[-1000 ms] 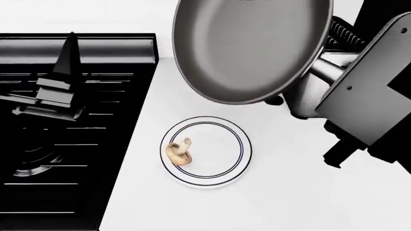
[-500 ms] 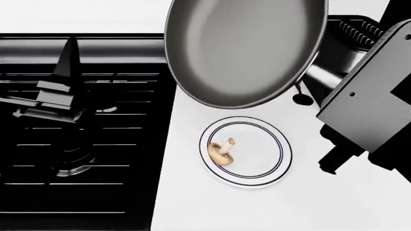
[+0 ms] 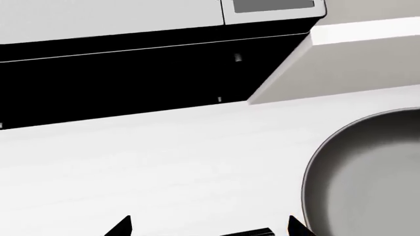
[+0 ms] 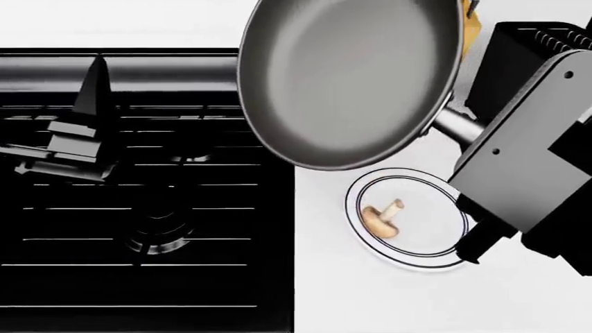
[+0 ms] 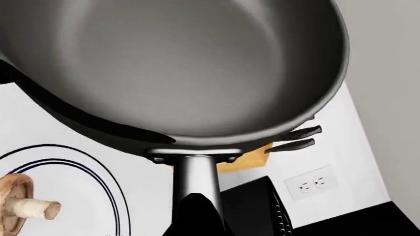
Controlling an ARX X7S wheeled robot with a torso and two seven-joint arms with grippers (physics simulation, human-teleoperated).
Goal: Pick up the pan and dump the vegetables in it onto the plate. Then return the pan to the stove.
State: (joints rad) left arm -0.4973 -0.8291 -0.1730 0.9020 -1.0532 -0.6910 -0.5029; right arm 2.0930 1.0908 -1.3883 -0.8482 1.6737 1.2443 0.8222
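My right gripper (image 4: 481, 142) is shut on the handle (image 5: 195, 179) of the dark-grey pan (image 4: 351, 76) and holds it tilted in the air; its jaws are hidden under the wrist. The pan is empty and hangs over the stove's right edge and the plate's far rim. It also shows in the right wrist view (image 5: 184, 64) and the left wrist view (image 3: 374, 177). The tan mushroom (image 4: 381, 217) lies on the white ringed plate (image 4: 434, 239) on the counter. My left gripper (image 4: 93, 97) is open and empty above the black stove (image 4: 138, 277), its tips (image 3: 125, 227) apart.
A black slotted appliance (image 4: 527, 55) and a yellow knife block stand at the back right behind the pan. A burner (image 4: 159, 236) sits in the stove's middle. White counter (image 4: 370, 305) lies right of the stove. A wall outlet (image 5: 312, 183) shows behind.
The view has swung left: the stove fills more of it and the plate sits further right. The pan now hangs partly over the stove's edge. The mushroom still lies on the plate.
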